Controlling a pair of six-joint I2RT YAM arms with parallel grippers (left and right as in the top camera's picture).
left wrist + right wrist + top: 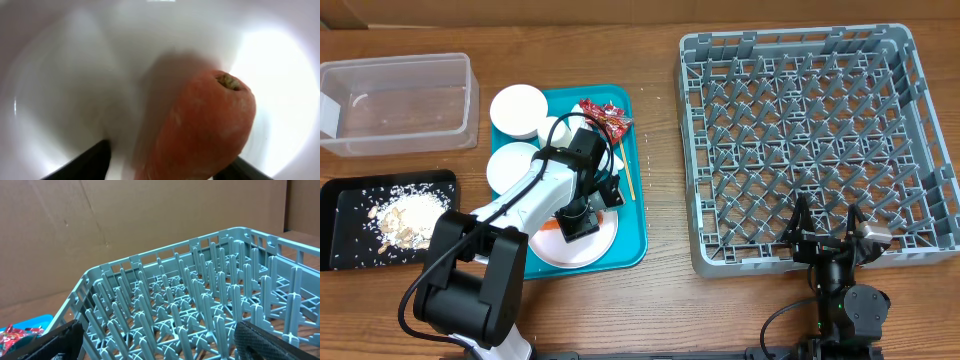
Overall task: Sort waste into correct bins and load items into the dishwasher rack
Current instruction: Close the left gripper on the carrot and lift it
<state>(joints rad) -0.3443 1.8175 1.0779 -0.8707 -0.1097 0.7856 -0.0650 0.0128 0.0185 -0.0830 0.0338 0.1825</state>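
Little looks done: the grey plastic dishwasher rack [800,140] stands empty, though the black rectangular tray [350,195] already holds food scraps; the clear plastic bin [400,100] looks nearly bare. The left gripper [575,222] is spread around an orange carrot stub [205,130] on the white round plate [605,245], not yet clamped; the right gripper [825,215] waits spread and empty by the rack. The red crumpled wrapper [605,117] and white dishes [520,108] remain on the teal tray [632,215].
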